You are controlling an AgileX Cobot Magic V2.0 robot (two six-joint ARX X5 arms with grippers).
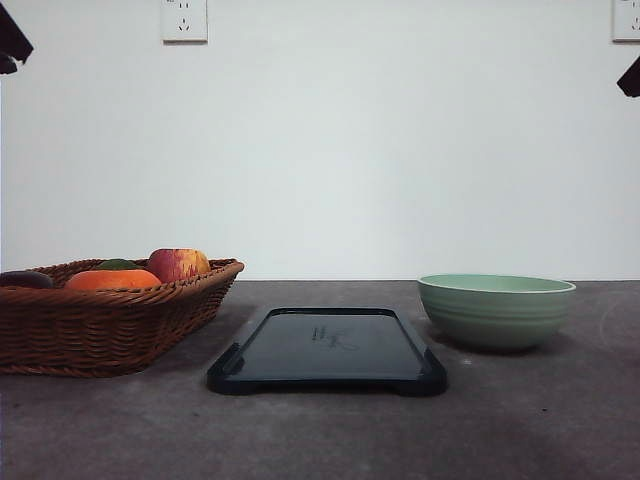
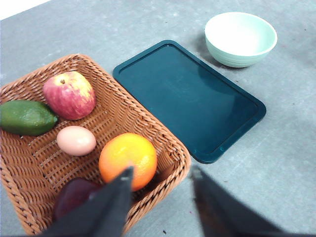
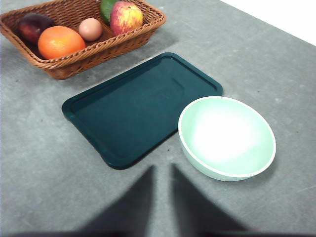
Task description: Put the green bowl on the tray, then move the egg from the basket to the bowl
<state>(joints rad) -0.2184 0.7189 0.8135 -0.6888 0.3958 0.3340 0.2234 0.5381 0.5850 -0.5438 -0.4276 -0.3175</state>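
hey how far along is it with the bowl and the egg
Nothing is done yet. The green bowl sits empty on the table beside the tray, and the egg lies in the basket. Both grippers, left and right, hold nothing. Both steps remain.

Red-yellow apple (image 2: pixel 69 95) lay beside a green avocado-like fruit (image 2: pixel 26 118), orange (image 2: pixel 128 160) near a dark purple fruit (image 2: pixel 74 196), grey worktop (image 2: pixel 276 163) beneath, two wall sockets (image 1: pixel 184 19) on the white wall (image 1: pixel 400 150).
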